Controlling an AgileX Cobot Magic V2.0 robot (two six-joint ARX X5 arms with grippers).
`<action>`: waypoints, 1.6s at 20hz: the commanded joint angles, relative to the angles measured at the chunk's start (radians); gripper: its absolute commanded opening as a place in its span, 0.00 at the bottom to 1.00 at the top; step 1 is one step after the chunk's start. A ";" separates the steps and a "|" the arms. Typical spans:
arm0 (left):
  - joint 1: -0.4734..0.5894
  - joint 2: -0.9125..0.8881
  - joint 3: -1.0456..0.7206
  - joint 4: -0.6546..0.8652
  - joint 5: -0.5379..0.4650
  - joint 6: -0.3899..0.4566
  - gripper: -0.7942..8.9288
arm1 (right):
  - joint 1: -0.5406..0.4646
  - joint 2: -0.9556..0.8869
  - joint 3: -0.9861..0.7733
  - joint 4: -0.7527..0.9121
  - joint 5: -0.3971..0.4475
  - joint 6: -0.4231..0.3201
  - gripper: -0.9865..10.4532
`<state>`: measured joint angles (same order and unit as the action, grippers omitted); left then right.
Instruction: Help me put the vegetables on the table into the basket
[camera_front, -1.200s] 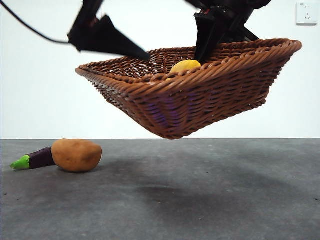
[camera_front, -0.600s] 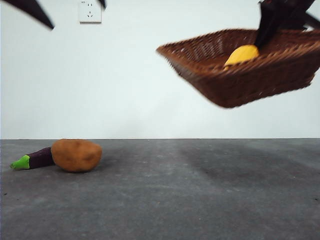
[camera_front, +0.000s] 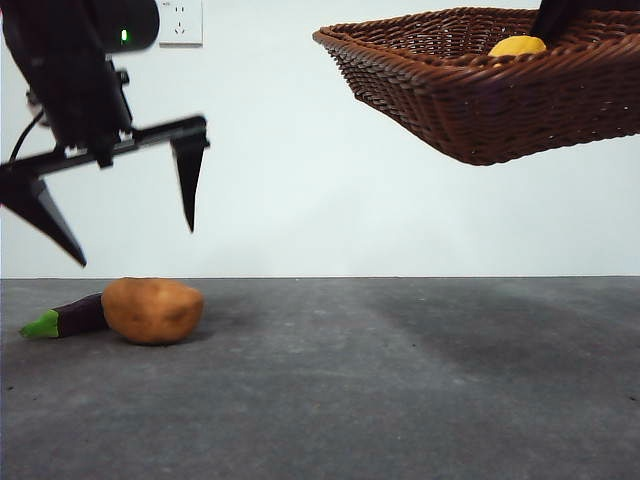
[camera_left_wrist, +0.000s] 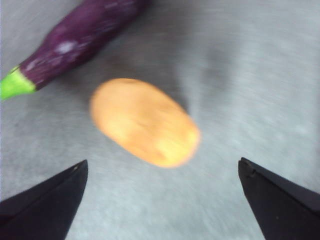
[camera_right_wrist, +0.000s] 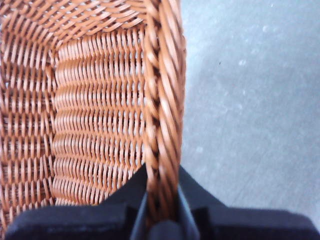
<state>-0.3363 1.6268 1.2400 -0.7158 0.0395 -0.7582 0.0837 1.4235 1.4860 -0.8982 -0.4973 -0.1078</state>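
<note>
- One potato (camera_front: 152, 310) and one eggplant (camera_front: 67, 317) close together on table (camera_front: 400, 400); one corn (camera_front: 517, 45) in airborne basket (camera_front: 480, 90).
- Left hand (camera_front: 130, 200) spread wide above potato.
- Right hand (camera_right_wrist: 161, 200) pinches basket rim; table right of the potato open.

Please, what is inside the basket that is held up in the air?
Over the rim of the basket, the top of the yellow corn cob shows. The basket's wall hides the rest of the inside. The right gripper clamps the rim.
</note>
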 joint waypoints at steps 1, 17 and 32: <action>0.024 0.039 -0.002 0.039 0.023 -0.056 0.60 | 0.000 -0.004 -0.003 0.009 -0.013 -0.018 0.08; 0.046 0.168 0.000 0.119 0.047 -0.158 0.60 | 0.000 -0.003 -0.003 0.032 -0.046 -0.045 0.08; 0.023 0.191 0.000 0.193 0.069 -0.123 0.07 | 0.000 -0.003 -0.003 0.030 -0.049 -0.051 0.08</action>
<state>-0.3099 1.8027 1.2400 -0.5304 0.1074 -0.9066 0.0837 1.4235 1.4860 -0.8814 -0.5316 -0.1585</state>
